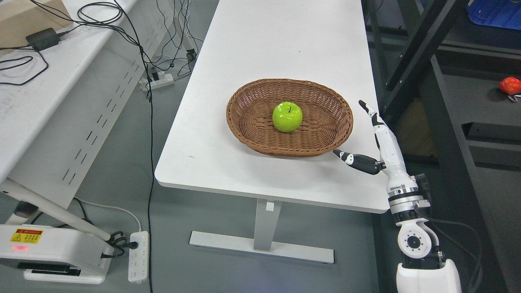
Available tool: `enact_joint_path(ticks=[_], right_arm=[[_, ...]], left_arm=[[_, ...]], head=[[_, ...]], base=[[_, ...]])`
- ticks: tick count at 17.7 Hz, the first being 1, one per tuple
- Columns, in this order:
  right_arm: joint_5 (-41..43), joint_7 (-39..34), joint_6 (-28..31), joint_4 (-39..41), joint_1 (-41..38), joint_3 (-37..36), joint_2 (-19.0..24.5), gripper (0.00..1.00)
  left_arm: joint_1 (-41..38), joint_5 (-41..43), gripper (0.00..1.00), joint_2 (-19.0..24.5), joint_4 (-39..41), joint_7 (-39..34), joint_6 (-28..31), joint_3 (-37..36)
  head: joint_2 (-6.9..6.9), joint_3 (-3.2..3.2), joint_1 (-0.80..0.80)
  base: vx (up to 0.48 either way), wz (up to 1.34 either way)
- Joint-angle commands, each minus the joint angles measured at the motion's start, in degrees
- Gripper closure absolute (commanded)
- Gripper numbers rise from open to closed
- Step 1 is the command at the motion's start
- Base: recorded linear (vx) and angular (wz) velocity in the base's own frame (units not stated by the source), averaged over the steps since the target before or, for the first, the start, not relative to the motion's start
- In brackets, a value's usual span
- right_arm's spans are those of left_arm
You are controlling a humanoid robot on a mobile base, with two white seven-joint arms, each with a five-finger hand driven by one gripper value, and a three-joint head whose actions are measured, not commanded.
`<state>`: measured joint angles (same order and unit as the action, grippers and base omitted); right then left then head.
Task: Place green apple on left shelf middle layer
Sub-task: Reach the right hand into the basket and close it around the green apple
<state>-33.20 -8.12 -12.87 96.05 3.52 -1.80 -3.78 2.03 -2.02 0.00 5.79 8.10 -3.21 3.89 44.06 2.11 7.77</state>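
Note:
A green apple (287, 116) sits upright in the middle of a brown wicker basket (252, 134) on a white table (268, 44). My right hand (360, 132) hovers over the table's right edge, just right of the basket, fingers stretched and thumb spread, holding nothing. Its arm comes in from the lower right. A dark shelf (468, 106) stands to the right of the table. My left hand is out of view.
A red fruit (510, 85) lies on the dark shelf at the far right. A second white table (36, 93) with cables and a black adapter (42, 38) stands at left. Power strips (138, 256) and cables lie on the floor.

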Motion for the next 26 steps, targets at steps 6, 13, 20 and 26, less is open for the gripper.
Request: enact_joint_path(ticks=[6,13,20,26], right_arm=[[-0.6,-7.2,1.4,-7.3,10.3,9.6,1.7,0.00],[-7.8,-7.3,2.1,-22.5,20.4,12.8,2.2,0.00],[-12.8,-7.3,2.1,-35.3,25.9,18.4,2.5,0.00],[-12.9,-7.3,2.1,-41.1,28.6,19.6,2.8,0.00]], left_arm=[[0.0,0.0,0.00,1.0,0.0,0.0,0.0,-0.1],[0.0,0.0,0.00,1.0,-0.1,0.0,0.0,-0.1],[0.0,0.0,0.00,1.0,0.0,0.0,0.0,-0.1],[0.0,0.0,0.00,1.0,0.0,0.0,0.0,-0.1]], head=[[0.00,0.00,0.00],[0.00,0.00,0.00],[0.00,0.00,0.00],[0.00,0.00,0.00]], base=[[0.075,-0.02],[0.002,0.00],[0.000,0.00],[0.000,0.00]])
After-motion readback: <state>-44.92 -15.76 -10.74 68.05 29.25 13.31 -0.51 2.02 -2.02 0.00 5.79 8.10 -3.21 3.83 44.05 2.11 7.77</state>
